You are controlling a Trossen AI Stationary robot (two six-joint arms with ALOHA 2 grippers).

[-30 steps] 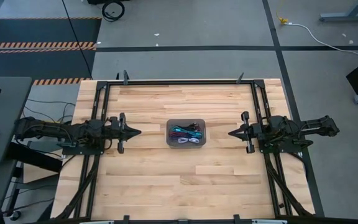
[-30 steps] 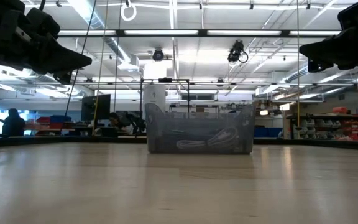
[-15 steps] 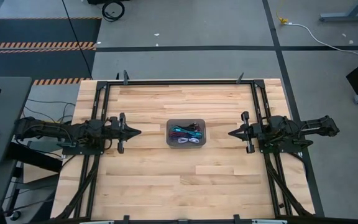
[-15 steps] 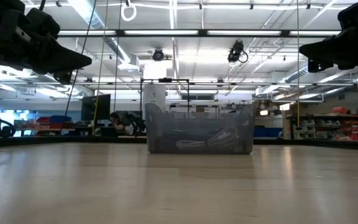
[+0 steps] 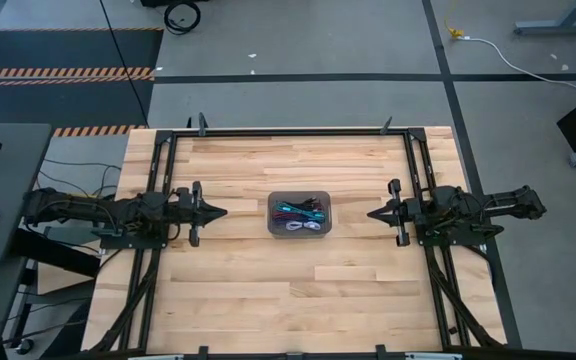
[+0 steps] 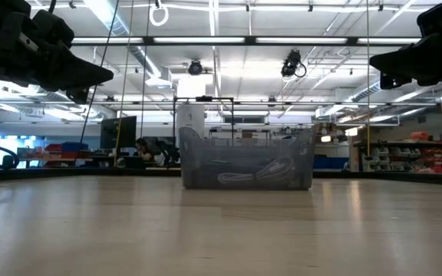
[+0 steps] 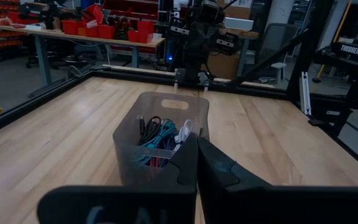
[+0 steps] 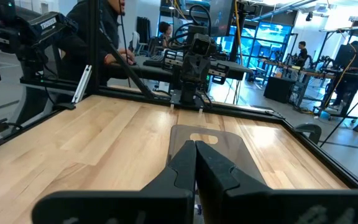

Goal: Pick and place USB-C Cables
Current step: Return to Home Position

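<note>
A small translucent grey bin (image 5: 301, 213) stands at the table's middle, its base on the wood. Coiled USB-C cables (image 5: 300, 212) lie inside it: teal, magenta, black and white-silver ones show. In the left wrist view the cables (image 7: 160, 140) lie low in the bin (image 7: 160, 124). My left gripper (image 5: 224, 212) hovers left of the bin, shut, its tip pointing at it. My right gripper (image 5: 371, 214) hovers right of the bin, shut as well. Both hang above the table in the low view, the left gripper (image 6: 107, 75) and the right gripper (image 6: 374, 61).
A black metal frame (image 5: 298, 131) runs round the table's edges. Bare wood (image 5: 288, 290) lies between the bin and the near edge. People sit at desks in the room beyond (image 8: 114, 25).
</note>
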